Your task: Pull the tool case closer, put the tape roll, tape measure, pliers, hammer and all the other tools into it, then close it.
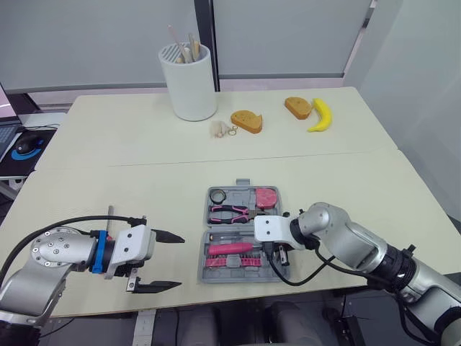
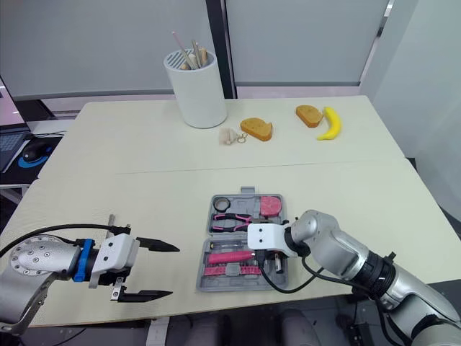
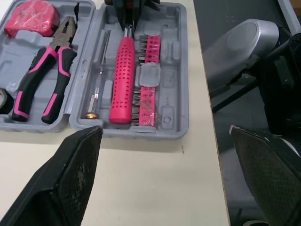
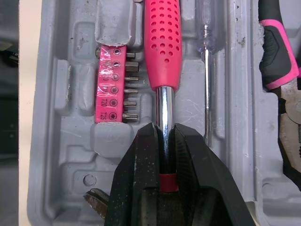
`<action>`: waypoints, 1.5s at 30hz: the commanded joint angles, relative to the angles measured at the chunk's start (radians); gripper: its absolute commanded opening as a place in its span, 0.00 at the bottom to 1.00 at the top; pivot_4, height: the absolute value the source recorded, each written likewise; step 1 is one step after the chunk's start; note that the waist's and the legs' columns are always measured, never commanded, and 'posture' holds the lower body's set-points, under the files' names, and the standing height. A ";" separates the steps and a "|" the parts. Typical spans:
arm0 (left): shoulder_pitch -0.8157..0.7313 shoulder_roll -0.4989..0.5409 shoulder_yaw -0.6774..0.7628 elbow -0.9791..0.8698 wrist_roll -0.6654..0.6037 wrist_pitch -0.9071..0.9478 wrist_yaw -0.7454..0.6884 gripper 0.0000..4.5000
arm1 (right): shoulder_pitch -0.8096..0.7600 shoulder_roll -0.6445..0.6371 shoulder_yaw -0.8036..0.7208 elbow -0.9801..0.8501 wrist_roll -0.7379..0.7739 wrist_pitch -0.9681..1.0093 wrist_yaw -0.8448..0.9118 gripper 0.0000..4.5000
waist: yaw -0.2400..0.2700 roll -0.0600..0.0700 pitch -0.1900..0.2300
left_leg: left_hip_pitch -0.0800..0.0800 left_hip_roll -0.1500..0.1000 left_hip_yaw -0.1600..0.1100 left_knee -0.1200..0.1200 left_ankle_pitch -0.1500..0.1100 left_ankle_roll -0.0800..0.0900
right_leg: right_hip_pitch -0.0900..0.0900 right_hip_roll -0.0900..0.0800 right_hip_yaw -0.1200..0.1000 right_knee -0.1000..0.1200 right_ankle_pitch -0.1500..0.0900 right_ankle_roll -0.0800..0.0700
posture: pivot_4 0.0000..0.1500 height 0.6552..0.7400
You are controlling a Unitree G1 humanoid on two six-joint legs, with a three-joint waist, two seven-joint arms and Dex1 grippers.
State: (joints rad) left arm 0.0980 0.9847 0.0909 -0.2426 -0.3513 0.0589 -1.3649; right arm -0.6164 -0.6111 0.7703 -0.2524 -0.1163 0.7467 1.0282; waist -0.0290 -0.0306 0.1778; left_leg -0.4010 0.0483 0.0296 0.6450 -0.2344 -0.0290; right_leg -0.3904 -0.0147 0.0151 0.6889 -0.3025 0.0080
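A: Grey tool case (image 3: 175,92) lies open at the near edge of the table (image 1: 144,180). Its near half holds the hammer (image 4: 162,42), with a pink perforated handle and a chrome shaft, and pink bit strips (image 4: 111,84) just beside it

B: Far half: pliers (image 1: 229,212), tape measure (image 1: 266,196), tape roll (image 1: 218,195)

A: Right gripper (image 4: 163,133) reaches in from the right, fingers clamped narrow on the hammer's shaft

B: Left gripper (image 1: 178,262) hovers left of the case, fingers spread wide, holding nothing
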 commanded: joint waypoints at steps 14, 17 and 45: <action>-0.014 -0.001 -0.015 -0.029 0.003 -0.007 0.014 1.00 | 0.006 0.022 -0.035 0.010 -0.018 -0.051 0.019 0.35 | -0.001 -0.001 0.000 | 0.001 0.000 0.000 0.000 0.000 0.000 | 0.000 0.000 0.000 0.000 0.000 0.000 | 1.00 0.89; -0.015 0.000 -0.017 -0.026 0.003 -0.008 0.016 1.00 | -0.010 0.019 -0.077 -0.030 0.027 -0.028 0.055 0.45 | -0.001 -0.001 0.000 | 0.000 0.000 0.000 0.000 0.000 0.000 | 0.000 0.000 0.000 0.000 0.000 0.000 | 1.00 0.89; -0.013 0.002 -0.007 -0.021 -0.005 -0.014 0.019 1.00 | 0.063 0.165 -0.060 0.205 -0.057 -0.307 0.001 0.00 | 0.000 -0.001 0.000 | 0.001 0.000 0.000 0.000 0.000 0.000 | 0.000 0.000 0.000 0.001 0.000 0.000 | 1.00 0.89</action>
State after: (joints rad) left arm 0.0868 0.9839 0.0764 -0.2432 -0.3503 0.0562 -1.3450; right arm -0.5625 -0.4395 0.6906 -0.0554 -0.1506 0.4500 1.0233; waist -0.0291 -0.0313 0.1774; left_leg -0.4002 0.0481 0.0294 0.6450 -0.2344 -0.0290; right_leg -0.3902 -0.0142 0.0150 0.6901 -0.3025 0.0079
